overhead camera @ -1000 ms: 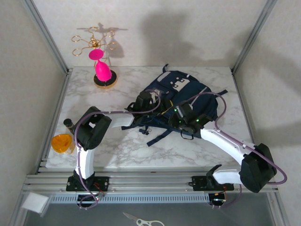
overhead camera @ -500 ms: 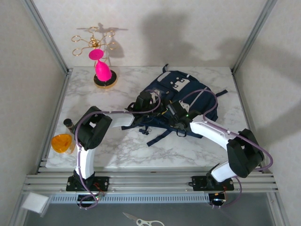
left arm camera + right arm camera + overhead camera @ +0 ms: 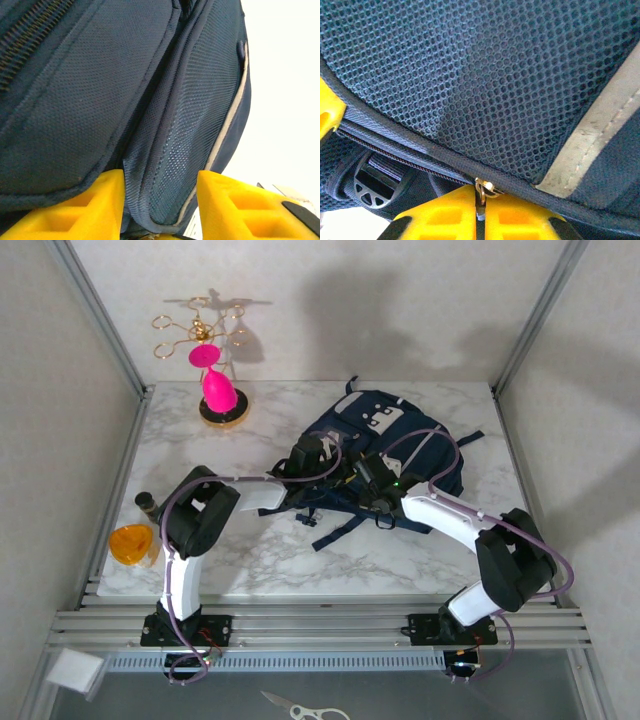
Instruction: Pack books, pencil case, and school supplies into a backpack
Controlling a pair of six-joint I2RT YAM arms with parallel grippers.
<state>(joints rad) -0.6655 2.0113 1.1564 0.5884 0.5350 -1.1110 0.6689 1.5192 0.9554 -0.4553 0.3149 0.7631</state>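
backpack (image 3: 405, 435) navy mesh, zipper (image 3: 395, 151) seemingly closed

Soft, even light fills the top view, throwing broad blurred shadows on the back wall (image 3: 400, 310) toward 12 o'clock. From the left wrist, the backdrop at 3 o'clock is blown out white. From the right wrist, the backpack (image 3: 470, 75) mesh looks dimmer but sharp, softening toward 6 o'clock.

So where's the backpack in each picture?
Top external: backpack right of centre on the table.
Left wrist: navy fabric on the left, a fold pinched by the left gripper.
Right wrist: mesh on top, zip pull in the right gripper.
Shared landmark: white trim stripe.
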